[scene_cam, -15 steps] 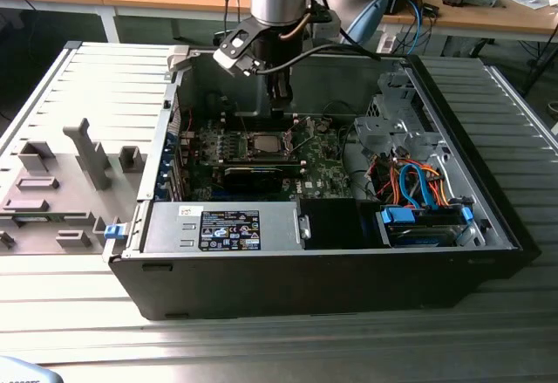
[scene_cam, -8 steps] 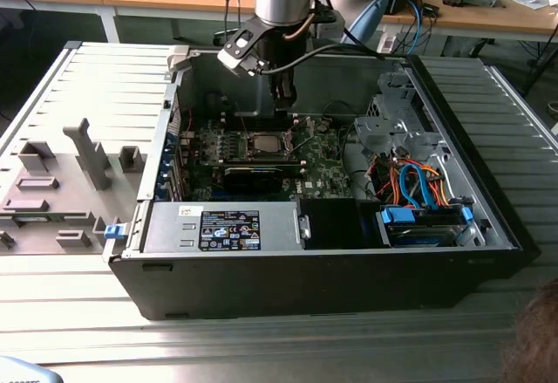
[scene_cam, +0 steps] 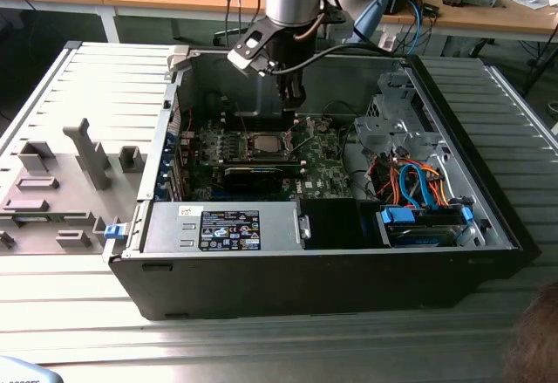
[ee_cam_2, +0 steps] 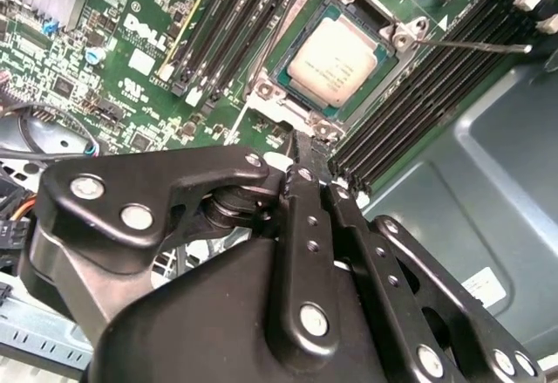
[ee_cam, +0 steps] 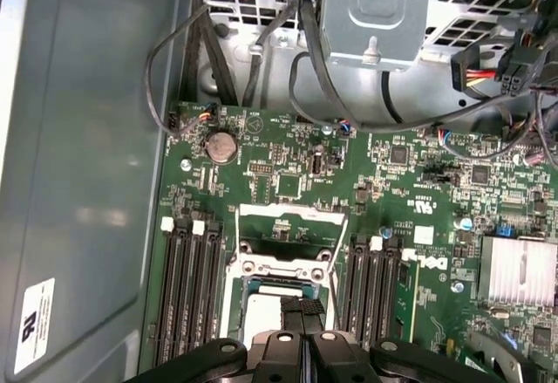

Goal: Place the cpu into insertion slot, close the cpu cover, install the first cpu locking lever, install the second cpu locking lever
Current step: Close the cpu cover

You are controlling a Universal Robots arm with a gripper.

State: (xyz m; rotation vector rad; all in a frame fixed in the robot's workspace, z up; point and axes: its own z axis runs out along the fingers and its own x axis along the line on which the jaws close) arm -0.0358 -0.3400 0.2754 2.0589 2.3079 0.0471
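**Presently: cpu seated, cover open, gripper closed and empty**

The cpu lies flat in the insertion slot, silvery top facing up and edges square to the slot's metal rim. In the first wrist view part of its pale top shows just beyond the fingertips.

The cpu cover is not down. Its thin metal frame stands swung back on the side of the slot nearest the gripper, and the green board shows through its square opening. One locking lever, a thin metal rod, sticks out from a corner of the slot and passes over the neighbouring memory slots.

The gripper hovers above the edge of the slot nearest to it. Its two black fingers are pressed together with nothing between them. No contact with the cpu, the cover or the lever can be made out. The first wrist view gives the same reading.

Around the slot, black memory slots run on both sides across the motherboard. Farther out on the board are a coin battery and a finned heat sink.

In the exterior view the arm reaches down into the open computer case, with the gripper just above the slot. Orange and blue cables bunch toward the exterior view's right, and a grey board with holders for parts lies flat at the exterior view's left.
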